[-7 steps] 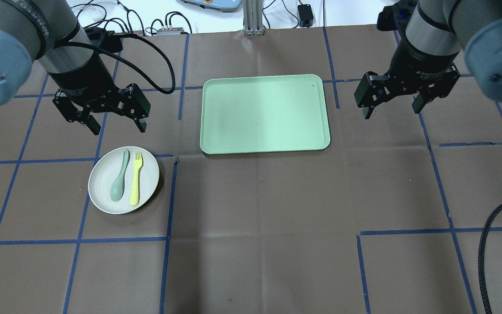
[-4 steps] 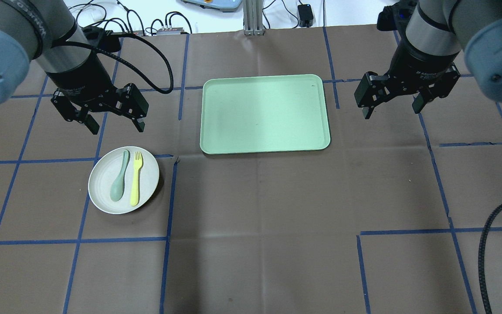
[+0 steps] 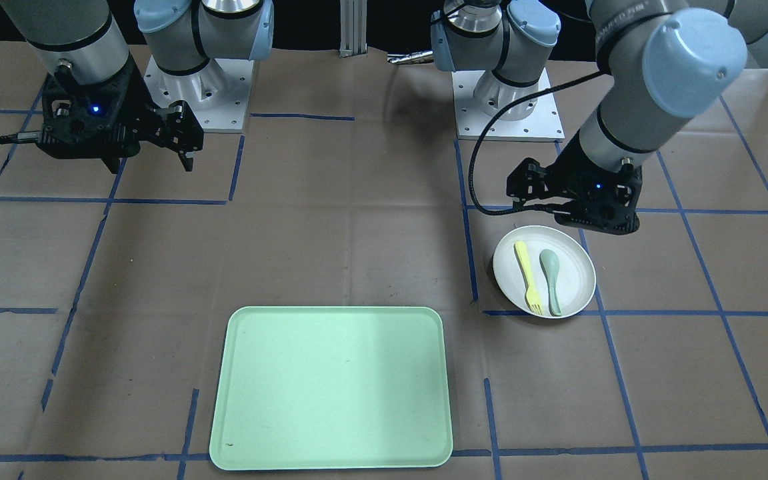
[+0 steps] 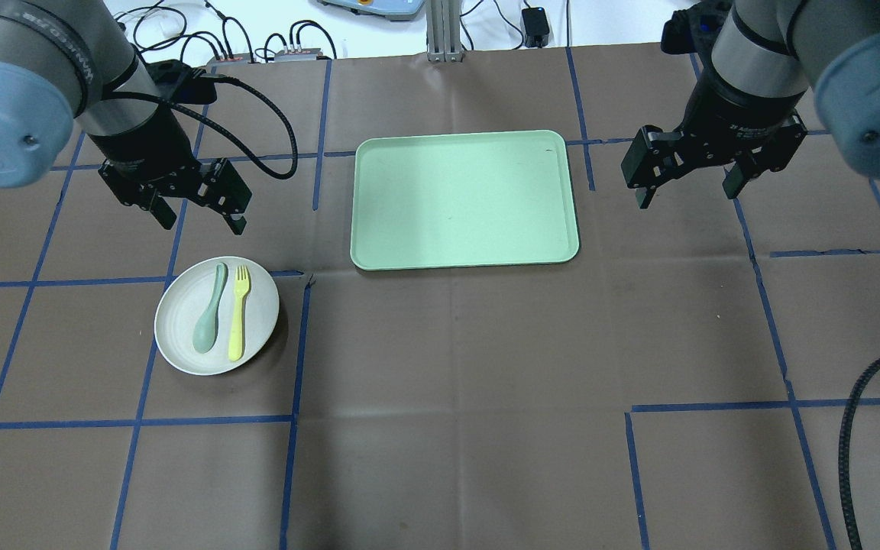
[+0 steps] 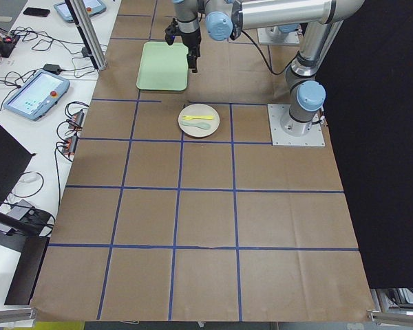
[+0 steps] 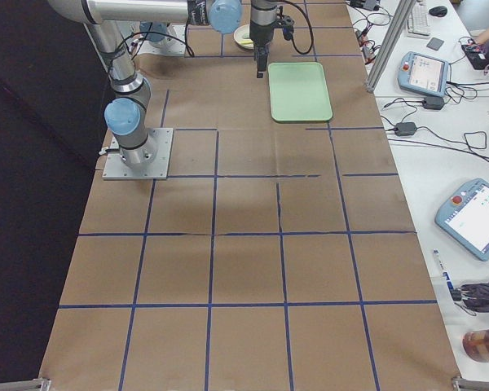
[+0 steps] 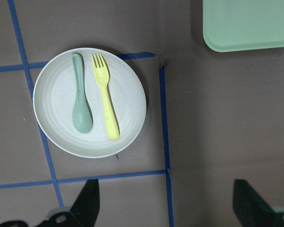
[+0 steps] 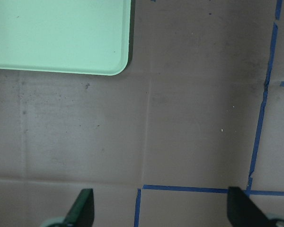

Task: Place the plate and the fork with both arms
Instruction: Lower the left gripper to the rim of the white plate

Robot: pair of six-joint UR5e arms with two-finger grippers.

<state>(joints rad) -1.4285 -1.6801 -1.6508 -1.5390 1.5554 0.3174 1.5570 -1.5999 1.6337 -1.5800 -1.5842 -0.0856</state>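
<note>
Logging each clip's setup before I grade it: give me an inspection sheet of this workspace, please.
Surface: brown paper table, blue tape grid.
Job's things: fork lies on plate; light green tray apart from plate.
Clutter: grey-green spoon on plate beside fork.
Hands: left hand open, empty, near plate; right hand open, empty, near tray.
Cables: black cable loops from left wrist; another at table's edge.
Surroundings: teach pendants on side bench.
</note>
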